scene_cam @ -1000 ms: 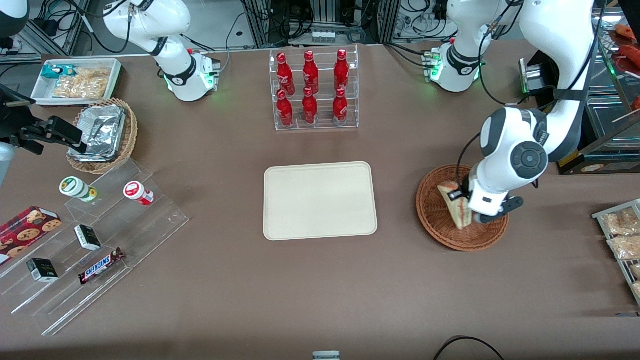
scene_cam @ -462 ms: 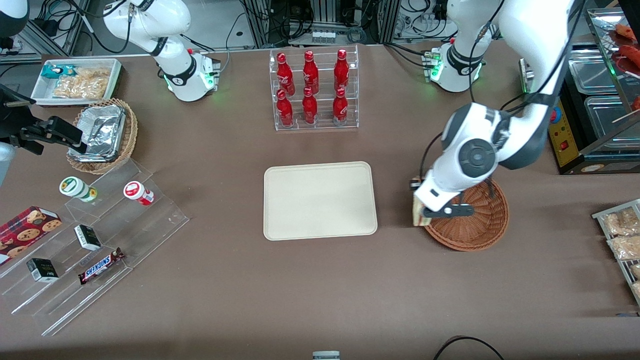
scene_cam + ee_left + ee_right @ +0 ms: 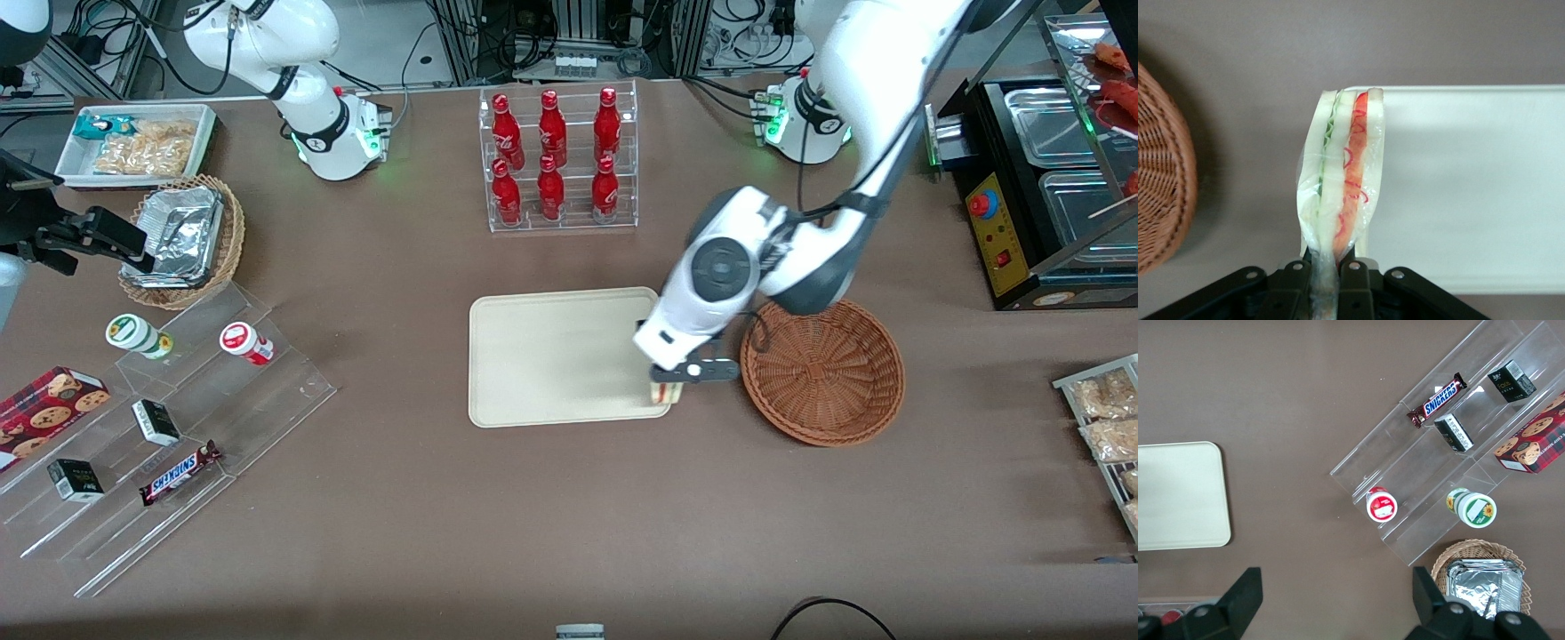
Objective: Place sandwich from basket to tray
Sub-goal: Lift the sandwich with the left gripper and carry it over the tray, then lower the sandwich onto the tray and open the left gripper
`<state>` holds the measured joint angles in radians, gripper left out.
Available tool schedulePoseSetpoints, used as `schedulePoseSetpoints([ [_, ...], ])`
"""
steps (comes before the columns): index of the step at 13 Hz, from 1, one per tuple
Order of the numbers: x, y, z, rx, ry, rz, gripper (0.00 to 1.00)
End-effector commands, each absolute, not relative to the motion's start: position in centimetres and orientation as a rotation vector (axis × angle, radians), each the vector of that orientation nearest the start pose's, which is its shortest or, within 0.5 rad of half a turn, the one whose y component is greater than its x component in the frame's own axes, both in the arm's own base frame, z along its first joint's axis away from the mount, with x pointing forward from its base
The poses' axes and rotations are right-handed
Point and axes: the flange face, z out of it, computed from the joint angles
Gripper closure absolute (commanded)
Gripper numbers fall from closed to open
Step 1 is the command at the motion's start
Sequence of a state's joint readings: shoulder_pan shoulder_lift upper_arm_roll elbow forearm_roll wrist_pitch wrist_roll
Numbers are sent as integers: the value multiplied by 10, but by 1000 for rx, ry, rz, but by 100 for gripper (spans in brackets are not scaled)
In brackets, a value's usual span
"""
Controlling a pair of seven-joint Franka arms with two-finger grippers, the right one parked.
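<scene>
My left gripper [image 3: 667,388] is shut on the sandwich [image 3: 1341,180], a wrapped wedge of white bread with red and green filling. It holds it in the air over the tray's corner nearest the basket; only the wedge's lower edge [image 3: 663,396] shows under the wrist in the front view. The cream-beige tray [image 3: 551,356] lies flat at the table's middle and also shows in the left wrist view [image 3: 1471,193]. The reddish-brown wicker basket [image 3: 822,371] sits beside the tray toward the working arm's end, with nothing in it; its rim also shows in the left wrist view [image 3: 1165,173].
A clear rack of red bottles [image 3: 556,160] stands farther from the front camera than the tray. A tan basket with foil containers [image 3: 182,240], a white snack tray [image 3: 138,144] and clear stepped shelves with snacks [image 3: 160,427] lie toward the parked arm's end.
My left gripper has lifted the sandwich out of the basket and carried it sideways to the tray's near corner. The basket now holds nothing.
</scene>
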<state>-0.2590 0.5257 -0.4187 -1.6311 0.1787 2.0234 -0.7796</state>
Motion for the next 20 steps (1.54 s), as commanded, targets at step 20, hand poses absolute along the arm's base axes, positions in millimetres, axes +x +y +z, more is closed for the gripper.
schedulePoseSetpoints([
  [20, 495, -545, 252, -3181, -233, 143, 98],
])
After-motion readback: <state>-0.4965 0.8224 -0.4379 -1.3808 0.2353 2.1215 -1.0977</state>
